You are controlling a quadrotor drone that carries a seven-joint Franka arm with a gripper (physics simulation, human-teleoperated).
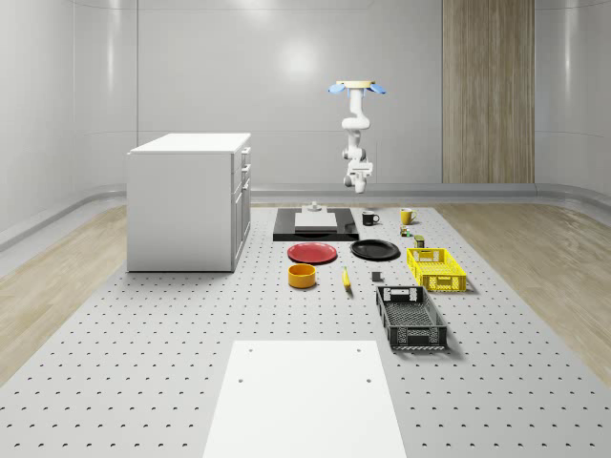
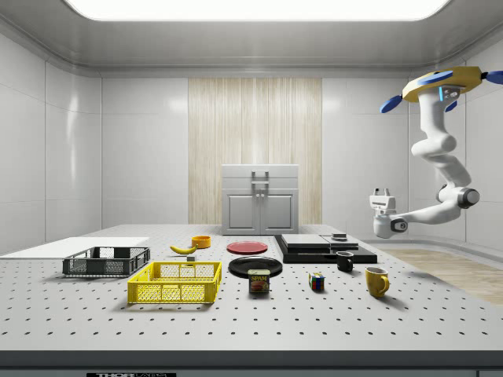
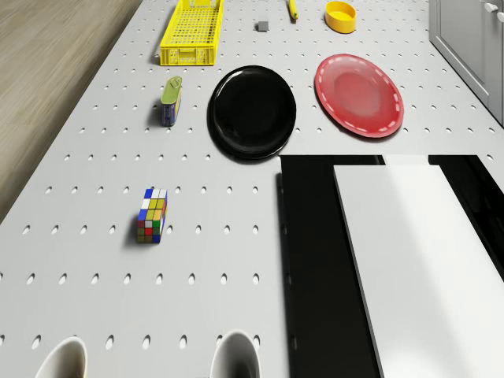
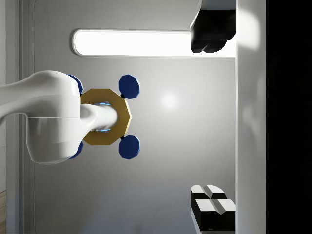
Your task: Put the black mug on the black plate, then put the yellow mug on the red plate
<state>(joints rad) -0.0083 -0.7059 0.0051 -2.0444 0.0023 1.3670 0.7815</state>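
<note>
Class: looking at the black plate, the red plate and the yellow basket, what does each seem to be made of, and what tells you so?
Black plate: looks like glazed ceramic, glossy with soft highlights.
Red plate: ceramic or plastic, duller sheen, pale dashed ring near its rim.
Yellow basket: probably moulded plastic, with open lattice walls.

- I hover well above the far end of the bench (image 1: 143,382), with open air all round my arm and jaws (image 2: 383,194).
- Below me the black mug (image 1: 369,218) stands just beside the black slab (image 1: 315,229); that slab and the white block (image 1: 316,220) on it wall off one side of the mug.
- The yellow mug (image 1: 407,216) stands apart from the black mug, with bare bench between them.
- The black plate (image 3: 252,111) and red plate (image 3: 358,94) lie bare, open from above.
- A can (image 3: 171,100) and a colour cube (image 3: 152,214) sit beside the way from the mugs to the black plate, both low.
- The white cabinet (image 1: 191,198) rises tall off to the whole-scene view's left, well apart from the plates.
</note>
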